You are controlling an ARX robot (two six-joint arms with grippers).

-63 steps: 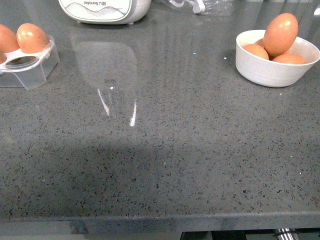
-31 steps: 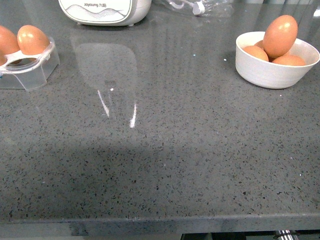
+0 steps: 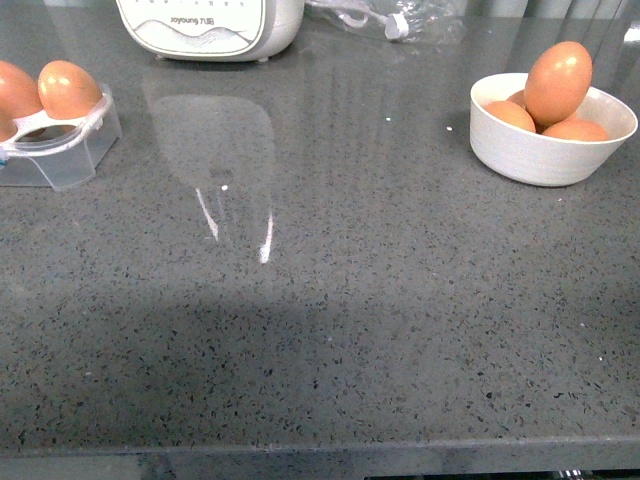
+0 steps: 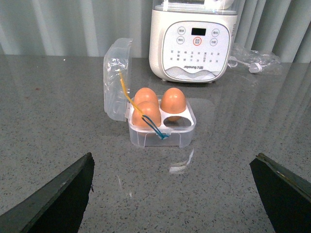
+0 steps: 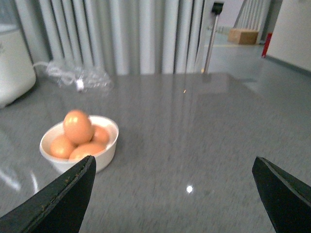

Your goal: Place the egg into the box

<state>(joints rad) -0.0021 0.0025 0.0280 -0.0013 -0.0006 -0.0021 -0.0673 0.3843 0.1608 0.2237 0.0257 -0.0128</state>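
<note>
The clear plastic box (image 4: 163,130) stands on the grey counter with its lid open and three brown eggs in its cups; one cup is empty. In the front view the box (image 3: 60,150) sits at the far left edge. A top egg (image 3: 557,82) stands on several others in the white bowl (image 3: 548,150) at the far right; the bowl also shows in the right wrist view (image 5: 77,155) with that egg (image 5: 77,127). My left gripper (image 4: 172,194) is open and empty, well short of the box. My right gripper (image 5: 175,194) is open and empty, beside and apart from the bowl. Neither arm shows in the front view.
A large white appliance (image 3: 210,25) stands at the back, behind the box (image 4: 194,41). A crumpled clear plastic bag (image 3: 390,18) with a cable lies at the back centre. The counter's front edge (image 3: 320,455) runs along the bottom of the front view.
In the front view everything has shifted slightly: the bowl and box sit a little lower and further left or right in frame, so the camera has moved a little. No object was touched.
</note>
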